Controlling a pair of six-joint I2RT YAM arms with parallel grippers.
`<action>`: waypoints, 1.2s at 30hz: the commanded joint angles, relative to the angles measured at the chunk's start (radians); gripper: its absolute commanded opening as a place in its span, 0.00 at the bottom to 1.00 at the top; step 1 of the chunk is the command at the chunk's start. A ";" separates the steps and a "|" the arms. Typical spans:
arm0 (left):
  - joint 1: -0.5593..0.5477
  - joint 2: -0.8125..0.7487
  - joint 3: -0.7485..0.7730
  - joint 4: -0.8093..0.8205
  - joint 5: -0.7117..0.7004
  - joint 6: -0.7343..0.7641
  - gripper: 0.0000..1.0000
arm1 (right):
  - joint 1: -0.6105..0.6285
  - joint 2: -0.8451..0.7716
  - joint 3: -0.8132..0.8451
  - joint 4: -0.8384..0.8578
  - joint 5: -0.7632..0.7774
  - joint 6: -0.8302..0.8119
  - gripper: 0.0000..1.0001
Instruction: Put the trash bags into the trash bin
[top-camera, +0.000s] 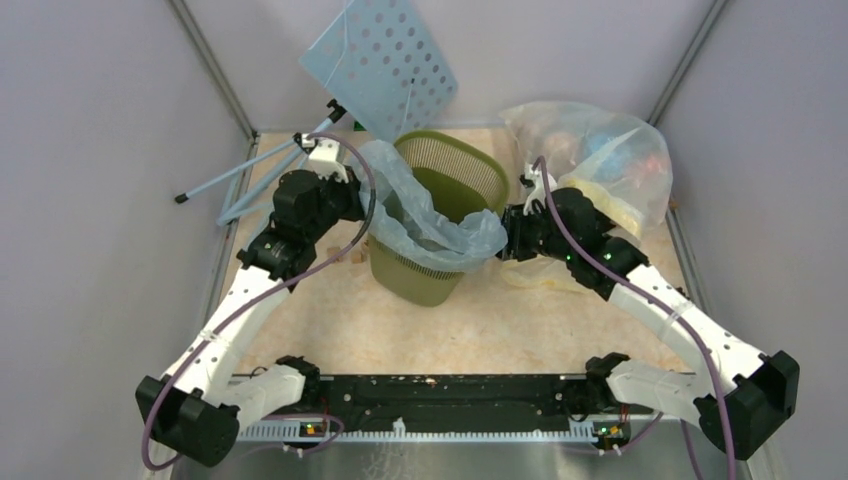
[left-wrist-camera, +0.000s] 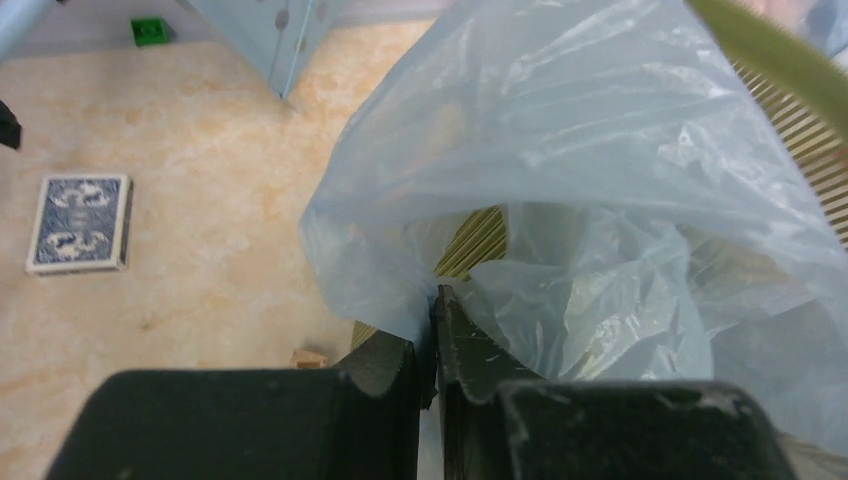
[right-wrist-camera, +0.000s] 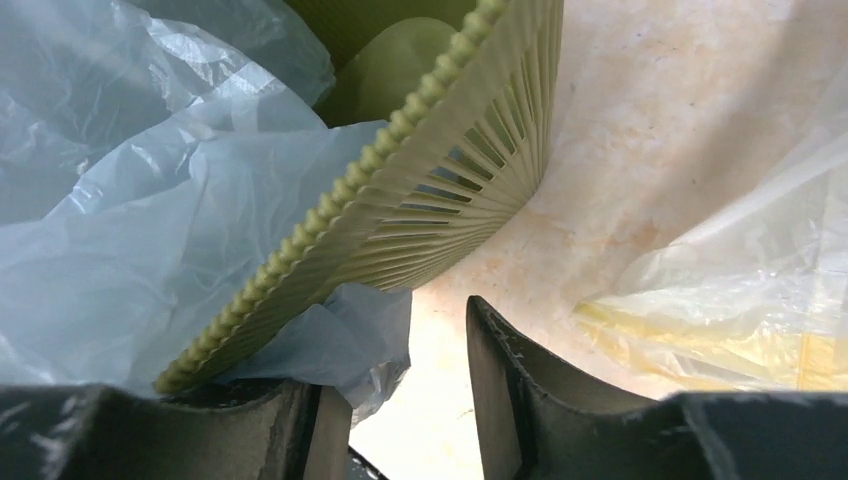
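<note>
The olive-green trash bin (top-camera: 412, 272) stood at the centre of the top view on the pale table (top-camera: 500, 320). The pale blue trash bag (top-camera: 440, 228) was draped over its left and lower rim, and part of the film sagged into the opening. In the left wrist view, the left gripper (left-wrist-camera: 435, 305) had its jaws pressed together at lower centre, pinching a fold of the bag's edge. A blue deck of cards (left-wrist-camera: 78, 222) lay well apart at the left of that frame.

In the right wrist view, the right gripper (right-wrist-camera: 400, 370) had its jaws spread wide at the bottom of the frame, just beside the bin's ribbed wall. A flap of the bag hung over the rim by the left-hand finger; it may have been brushing that finger, but nothing was clamped. A bigger yellowish bag (top-camera: 610, 160) sat at the upper right of the top view, and a light-blue perforated panel (top-camera: 385, 65) leaned at top centre.
</note>
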 joint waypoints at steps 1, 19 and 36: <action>-0.012 0.041 -0.032 -0.034 0.077 -0.008 0.13 | 0.020 -0.034 0.046 0.010 0.040 -0.013 0.49; 0.055 0.047 -0.084 0.021 0.103 -0.028 0.15 | 0.020 -0.162 0.339 -0.390 0.179 -0.232 0.75; 0.109 0.047 -0.101 0.046 0.211 -0.030 0.13 | 0.201 0.250 0.832 -0.489 -0.018 -0.393 0.57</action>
